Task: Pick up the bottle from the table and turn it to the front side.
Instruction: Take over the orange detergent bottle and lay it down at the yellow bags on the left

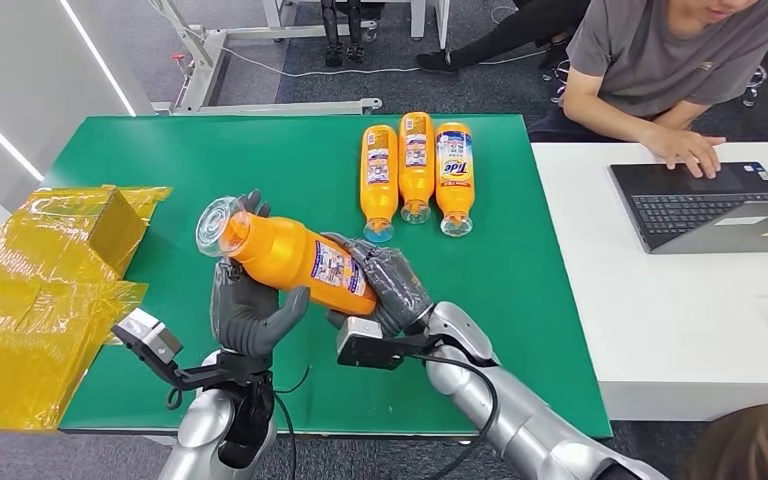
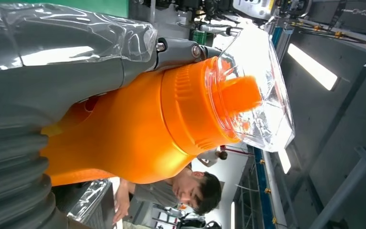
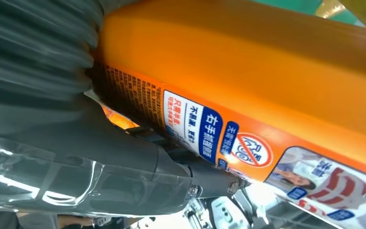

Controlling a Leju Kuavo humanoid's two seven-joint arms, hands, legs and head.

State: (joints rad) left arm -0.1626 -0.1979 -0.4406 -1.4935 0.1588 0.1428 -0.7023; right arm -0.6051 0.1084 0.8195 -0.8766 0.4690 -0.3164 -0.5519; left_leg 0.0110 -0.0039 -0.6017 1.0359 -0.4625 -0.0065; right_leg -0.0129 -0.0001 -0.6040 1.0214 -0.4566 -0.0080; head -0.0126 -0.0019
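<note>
Above green table (image 1: 160, 160), orange detergent bottle (image 1: 295, 255) gripped by right hand (image 1: 385, 285); clear cap (image 2: 255, 90) detailed in left wrist view, back label (image 3: 209, 131) in right.

Left hand (image 1: 248, 308) open + right hand (image 1: 388, 284) clasped on bottle (image 1: 295, 255), mid-air

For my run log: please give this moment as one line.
bottle: off table, tilted | left hand: open at neck end | right hand: holds base end | three bottles: lying on table

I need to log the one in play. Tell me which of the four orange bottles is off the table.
The tilted bottle held by the right hand; the other three bottles lie side by side on the green table.
</note>
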